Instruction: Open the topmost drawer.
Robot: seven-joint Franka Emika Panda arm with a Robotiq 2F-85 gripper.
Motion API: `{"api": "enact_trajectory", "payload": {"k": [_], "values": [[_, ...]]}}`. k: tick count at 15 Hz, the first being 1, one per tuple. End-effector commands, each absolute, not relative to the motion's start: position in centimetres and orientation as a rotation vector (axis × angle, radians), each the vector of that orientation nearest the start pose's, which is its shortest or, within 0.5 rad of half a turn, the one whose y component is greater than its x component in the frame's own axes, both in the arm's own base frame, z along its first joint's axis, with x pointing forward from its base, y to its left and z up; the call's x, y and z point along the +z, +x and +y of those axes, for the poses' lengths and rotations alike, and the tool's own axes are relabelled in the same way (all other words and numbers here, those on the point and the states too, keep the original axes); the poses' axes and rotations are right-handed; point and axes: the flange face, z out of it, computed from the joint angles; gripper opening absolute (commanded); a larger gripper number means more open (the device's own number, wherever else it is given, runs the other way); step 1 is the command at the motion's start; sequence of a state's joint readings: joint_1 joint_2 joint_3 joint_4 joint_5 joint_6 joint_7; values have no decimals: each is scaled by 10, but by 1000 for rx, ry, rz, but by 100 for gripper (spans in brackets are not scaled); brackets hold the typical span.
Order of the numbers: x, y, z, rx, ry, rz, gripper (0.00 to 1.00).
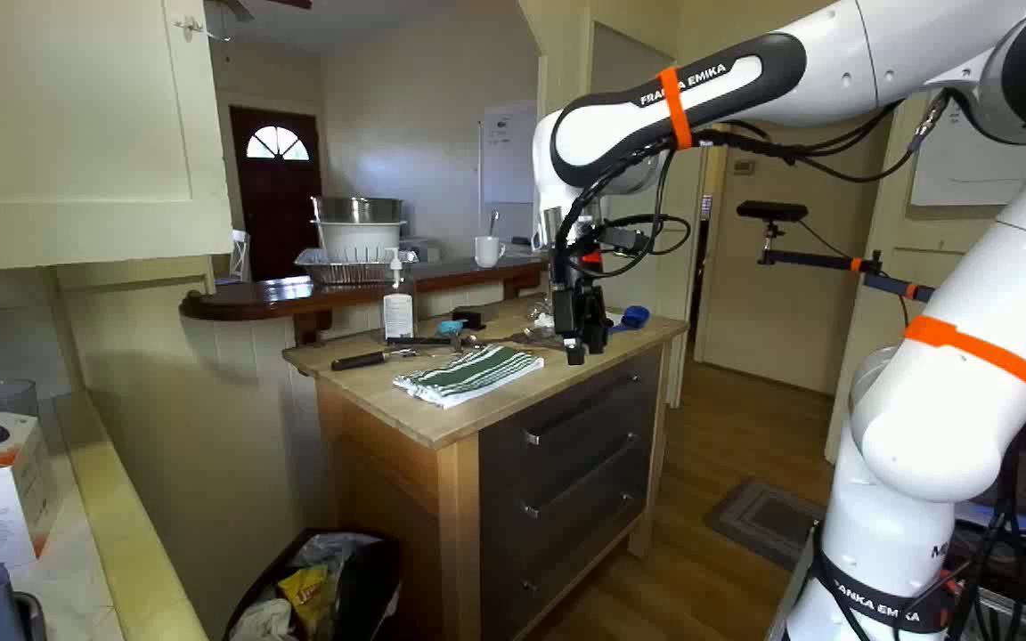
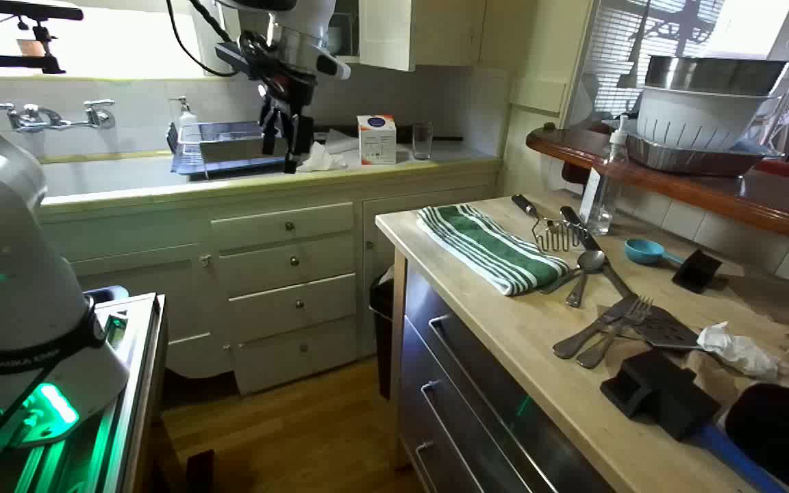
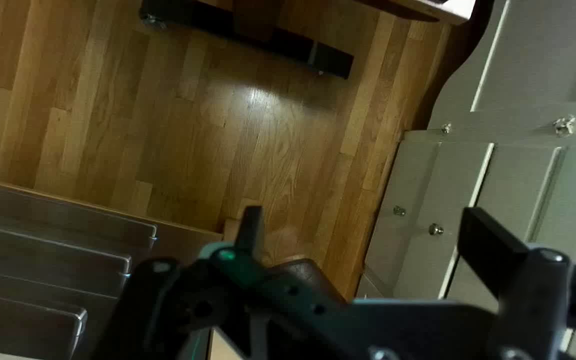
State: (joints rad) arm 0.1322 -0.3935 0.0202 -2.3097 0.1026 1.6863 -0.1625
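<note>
Wood floor [image 3: 288, 140], pale cabinets [image 2: 257, 267], bright window [image 2: 134, 41]

Room: home kitchen
Back wall [image 2: 141, 99]: chrome tap [image 2: 33, 118]
Counter [image 2: 463, 154]: dish rack [image 2: 230, 147], tea box [image 2: 377, 140]
Worktop [image 2: 524, 329]: potato masher [image 2: 542, 223], fork [image 2: 617, 332], striped towel [image 2: 494, 248]
Next room [image 1: 433, 133]: fanlight door [image 1: 280, 209]

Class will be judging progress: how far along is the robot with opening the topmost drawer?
Done: none of the opening shows; the topmost drawer is shut, its front flush in both exterior views.
In hand: the gripper hovers away from the drawer, jaws apart, holding nothing.
Left: seemingly everything, namely reaching the drawer's bar handle, gripping it and pulling.
</note>
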Motion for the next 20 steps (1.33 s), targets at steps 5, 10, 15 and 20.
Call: {"api": "enact_trajectory", "payload": {"k": [5,10,15,20], "values": [[481,400,72,350,-2996,-436,100],[481,400,72,350,-2996,-436,100],[479,407,69,390,-2968,-360,100],[476,443,22,334,-2916,43,100]]}}
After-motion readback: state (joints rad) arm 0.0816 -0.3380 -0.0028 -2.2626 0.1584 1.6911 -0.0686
